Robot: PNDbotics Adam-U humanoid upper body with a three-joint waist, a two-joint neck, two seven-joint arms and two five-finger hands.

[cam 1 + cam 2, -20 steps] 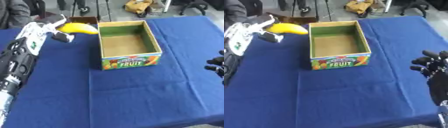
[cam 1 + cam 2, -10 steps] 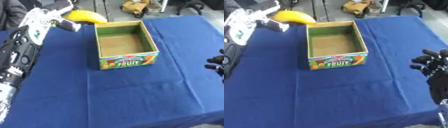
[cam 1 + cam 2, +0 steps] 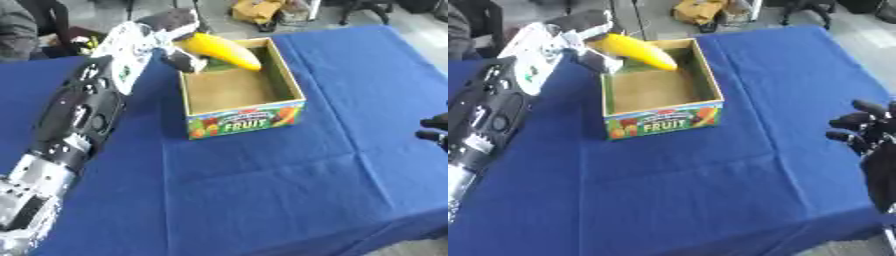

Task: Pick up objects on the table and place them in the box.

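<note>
A yellow banana (image 3: 220, 50) hangs over the far part of the open cardboard fruit box (image 3: 245, 122), held above its rim. My left hand (image 3: 166, 35) is shut on the banana's left end, and the arm reaches in from the lower left. The box stands on the blue cloth with its printed FRUIT label facing me, and its brown floor shows bare. My right hand (image 3: 865, 134) is held up at the right edge with its fingers curled, holding nothing.
The blue tablecloth (image 3: 262, 190) covers the whole table. Beyond the far edge lie floor clutter, chair legs and a yellowish bag (image 3: 254, 9). A person's sleeve shows at the top left corner.
My left hand has carried the banana rightward, from left of the box to above its far part. The camera has also shifted. The right hand has stayed put.
</note>
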